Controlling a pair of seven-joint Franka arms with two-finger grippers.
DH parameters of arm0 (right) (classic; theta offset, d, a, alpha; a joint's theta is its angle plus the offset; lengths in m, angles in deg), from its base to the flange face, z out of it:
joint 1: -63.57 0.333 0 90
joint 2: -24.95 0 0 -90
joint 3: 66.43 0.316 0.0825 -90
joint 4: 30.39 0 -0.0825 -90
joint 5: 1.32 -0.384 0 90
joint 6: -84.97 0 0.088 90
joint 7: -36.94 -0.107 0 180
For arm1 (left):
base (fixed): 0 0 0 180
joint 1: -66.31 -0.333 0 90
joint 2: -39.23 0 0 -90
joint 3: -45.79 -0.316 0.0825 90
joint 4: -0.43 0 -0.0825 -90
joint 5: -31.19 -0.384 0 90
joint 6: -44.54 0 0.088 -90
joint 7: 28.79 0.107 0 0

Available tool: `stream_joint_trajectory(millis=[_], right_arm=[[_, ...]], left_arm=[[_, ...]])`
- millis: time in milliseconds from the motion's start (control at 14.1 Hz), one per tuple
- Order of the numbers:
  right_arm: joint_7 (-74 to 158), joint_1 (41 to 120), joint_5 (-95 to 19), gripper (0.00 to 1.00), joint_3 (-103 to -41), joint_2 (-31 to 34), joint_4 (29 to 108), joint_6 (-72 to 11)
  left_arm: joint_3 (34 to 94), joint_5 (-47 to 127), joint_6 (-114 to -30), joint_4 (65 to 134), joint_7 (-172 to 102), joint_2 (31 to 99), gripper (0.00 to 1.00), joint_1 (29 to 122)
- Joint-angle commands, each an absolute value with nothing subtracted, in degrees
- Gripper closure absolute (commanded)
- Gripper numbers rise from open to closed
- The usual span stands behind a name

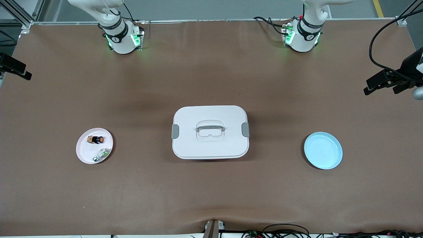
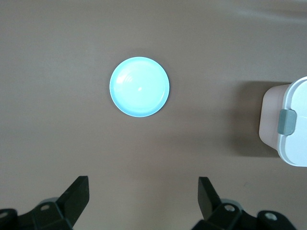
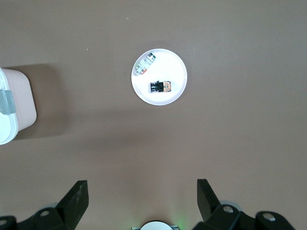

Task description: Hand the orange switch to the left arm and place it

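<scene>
The orange switch (image 1: 96,139) (image 3: 160,86), black with an orange cap, lies on a pink plate (image 1: 86,153) (image 3: 173,69) toward the right arm's end of the table. The white box (image 1: 210,145) (image 2: 295,151) (image 3: 14,100) with a grey handle stands mid-table between the two plates. High over the bare mat, my right gripper (image 3: 142,191) is open and empty, with the pink plate far below it. My left gripper (image 2: 144,189) hangs just as high, open and empty, looking down on a blue plate (image 2: 139,86). In the front view the arms' bases and both grippers show.
A small green-and-white part (image 1: 101,154) (image 3: 145,63) shares the pink plate with the switch. The blue plate (image 1: 323,150) sits empty toward the left arm's end. My black grippers (image 1: 393,79) stick in at the table's ends. Brown mat covers the table.
</scene>
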State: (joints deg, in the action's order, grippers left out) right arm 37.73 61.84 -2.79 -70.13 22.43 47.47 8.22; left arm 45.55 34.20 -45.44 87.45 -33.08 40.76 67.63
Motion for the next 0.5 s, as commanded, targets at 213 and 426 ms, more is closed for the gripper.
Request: stream_joint_trajectory(millis=[213, 426], right_arm=[[38.2, 61.9, -2.1, 0.00, -70.0, 23.9, 49.0, 7.6], [38.2, 61.9, -2.1, 0.00, -70.0, 23.9, 49.0, 7.6]], left_arm=[[45.8, 33.0, -44.7, 87.0, -32.6, 40.8, 0.00, 67.4], [45.8, 33.0, -44.7, 87.0, -32.9, 40.8, 0.00, 67.6]])
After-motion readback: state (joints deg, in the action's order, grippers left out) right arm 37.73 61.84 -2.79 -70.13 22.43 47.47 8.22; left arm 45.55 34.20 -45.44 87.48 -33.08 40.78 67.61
